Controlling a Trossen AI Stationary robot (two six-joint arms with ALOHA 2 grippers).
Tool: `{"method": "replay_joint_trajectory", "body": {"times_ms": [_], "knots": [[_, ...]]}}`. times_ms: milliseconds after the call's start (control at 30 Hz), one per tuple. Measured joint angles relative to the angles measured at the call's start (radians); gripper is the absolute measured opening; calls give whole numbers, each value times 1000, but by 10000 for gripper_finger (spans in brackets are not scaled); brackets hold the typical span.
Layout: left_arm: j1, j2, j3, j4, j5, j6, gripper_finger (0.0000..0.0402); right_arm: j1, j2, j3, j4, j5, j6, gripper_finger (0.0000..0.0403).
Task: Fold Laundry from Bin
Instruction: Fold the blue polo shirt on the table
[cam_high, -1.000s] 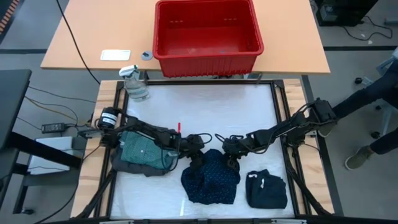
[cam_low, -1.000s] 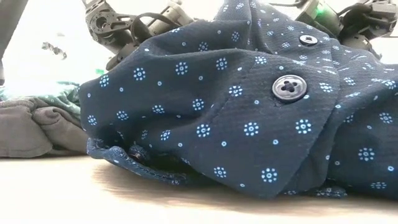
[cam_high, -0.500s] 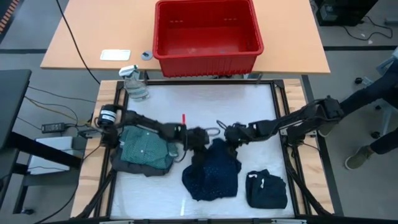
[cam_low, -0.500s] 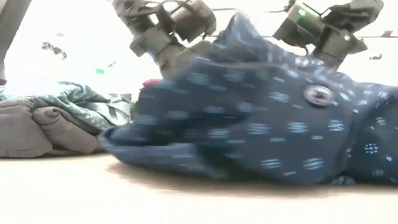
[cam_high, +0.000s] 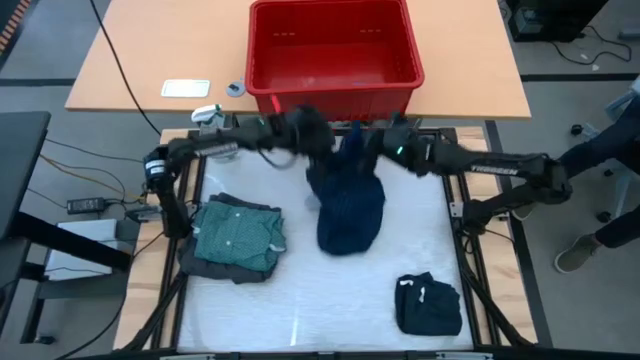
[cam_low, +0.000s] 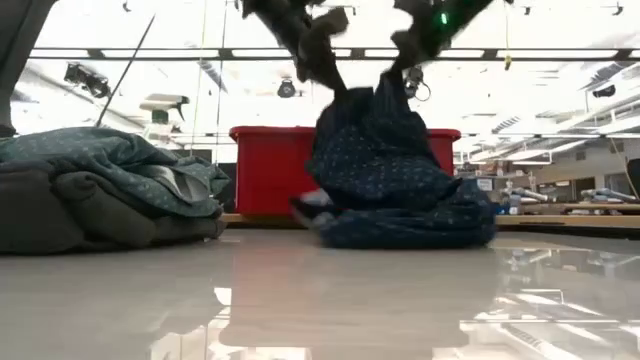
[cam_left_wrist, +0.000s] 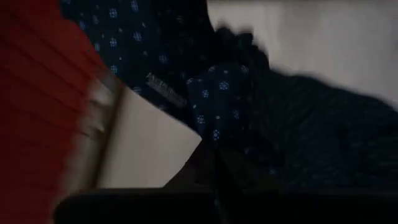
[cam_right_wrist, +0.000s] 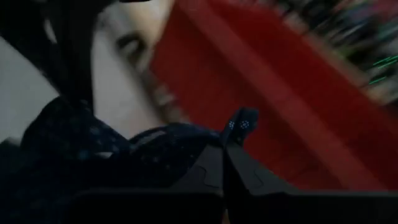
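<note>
The navy dotted garment (cam_high: 350, 205) hangs between my two grippers close to the table's far edge, just in front of the red bin (cam_high: 333, 98). My left gripper (cam_high: 322, 140) is shut on its upper left part and my right gripper (cam_high: 383, 142) on its upper right part. In the low view its lower part (cam_low: 400, 225) rests bunched on the table. At the left, a folded teal-green dotted T-shirt (cam_high: 238, 232) lies on top of a dark grey piece (cam_high: 205, 265). My left gripper pinches a bunched upper part of the navy garment (cam_left_wrist: 219, 134) between its two shut fingers, slanting down from the table's left. The cloth hangs below the fingers. My right gripper pinches another upper fold (cam_right_wrist: 241, 123), of which a small tip sticks out past the shut fingertips, coming from the table's right. The garment sags between the two holds, and its lower end lies on the table.
A small dark folded piece (cam_high: 428, 303) lies at the near right. A spray bottle (cam_high: 208, 114) stands at the far left corner, beside my left arm. White table surface (cam_high: 300, 300) lies bare near the front, between the two piles.
Both grippers have taken hold of the navy garment at the table's near middle. They rose and swung quickly toward the far edge and the bin. The garment came up from a heap and now hangs stretched downward, with only its lower end on the table.
</note>
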Motion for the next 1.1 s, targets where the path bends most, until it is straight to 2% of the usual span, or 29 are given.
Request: {"method": "replay_joint_trajectory", "body": {"times_ms": [167,300,367,700,833,933,1100], "knots": [[83,-4,332,-118,-3,97,0,-57,-27,214,12,58,-183,3],[97,-9,565,-178,6,98,0,-55,-54,349,-35,77,-229,3],[91,-10,639,-212,29,102,0,-50,-65,389,-64,78,-232,3],[22,-40,630,-231,2,108,0,-24,-99,449,-87,80,-239,2],[-25,-39,630,-285,22,52,0,51,-122,449,-226,79,-188,2],[-64,-39,630,-360,92,-26,0,112,-133,450,-407,42,7,2],[-157,-25,592,-477,226,-191,0,182,-130,423,-702,-229,405,2]]}}
